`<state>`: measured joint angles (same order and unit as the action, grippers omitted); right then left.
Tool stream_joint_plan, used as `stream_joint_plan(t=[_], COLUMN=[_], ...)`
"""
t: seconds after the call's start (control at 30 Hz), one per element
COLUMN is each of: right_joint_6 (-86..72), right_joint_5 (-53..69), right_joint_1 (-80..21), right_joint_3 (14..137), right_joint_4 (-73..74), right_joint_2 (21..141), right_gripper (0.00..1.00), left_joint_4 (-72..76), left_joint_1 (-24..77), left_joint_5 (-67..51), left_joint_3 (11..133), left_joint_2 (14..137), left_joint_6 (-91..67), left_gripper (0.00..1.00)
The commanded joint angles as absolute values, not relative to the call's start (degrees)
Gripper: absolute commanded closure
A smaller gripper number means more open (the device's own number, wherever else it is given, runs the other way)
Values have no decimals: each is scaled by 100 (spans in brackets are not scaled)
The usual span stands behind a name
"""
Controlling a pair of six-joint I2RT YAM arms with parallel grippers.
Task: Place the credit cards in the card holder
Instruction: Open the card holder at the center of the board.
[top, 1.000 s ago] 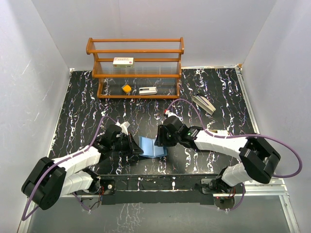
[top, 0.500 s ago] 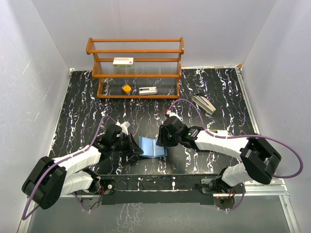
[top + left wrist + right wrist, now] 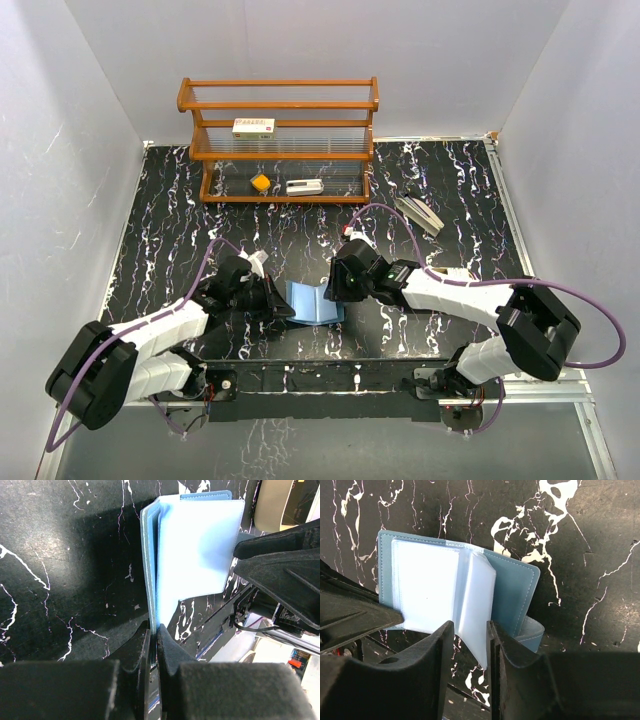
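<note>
Setting: a black surface [image 3: 170, 230] veined with white, walled in by pale panels, seen from overhead.
Card holder: a blue card holder [image 3: 312, 303] stands open like a small book at the lower centre of the overhead view, between the two arms. Its pale inner leaves are fanned apart.
Left end effector: the left end effector [image 3: 154, 630] comes in from the lower left of the overhead view. In its own camera its fingers are pressed together on the bottom edge of one pale leaf of the card holder, holding that leaf upright.
Right end effector: the right end effector [image 3: 471, 640] reaches in from the right. Its fingers stand a little apart, one on each side of a clear inner sleeve [image 3: 475, 600] in the middle of the holder. Whether they touch the sleeve cannot be told.
Holder cover: in the right wrist view the darker blue cover shows behind the sleeves, with a small tab curling out at its lower right.
Credit cards: a small fan of pale grey credit cards [image 3: 420, 215] lies flat on the surface at the upper right of the overhead view, well apart from the holder and both arms.
Shelf: a wooden shelf [image 3: 278, 83] stands at the upper centre, against the back wall.
On the shelf: a white box [image 3: 253, 127] with red marks sits on the middle level. A small yellow item [image 3: 260, 182] and a white item [image 3: 304, 186] sit on the bottom level.
</note>
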<state>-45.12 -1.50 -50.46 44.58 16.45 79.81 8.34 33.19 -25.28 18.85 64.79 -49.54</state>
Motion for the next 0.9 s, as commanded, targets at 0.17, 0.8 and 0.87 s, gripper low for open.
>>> stream_joint_plan(t=[0.17,0.8,0.87], right_joint_6=[-4517,-4642,-4665], right_joint_5=[57,718,834], right_joint_1=[-5021,-5019,-5027], right_joint_3=[4671,4532,4507], right_joint_4=[1157,352,206], right_joint_2=[7955,8325,8368], right_gripper=[73,69,67], left_joint_4=[790,865,883], left_joint_1=[3342,3341,3346], left_joint_5=[-2586,-2586,-2583], left_joint_3=[2109,2008,1996], left_joint_2=[6520,6545,6572], left_joint_6=[-4922,-4979,-4992], left_gripper=[100,100,100])
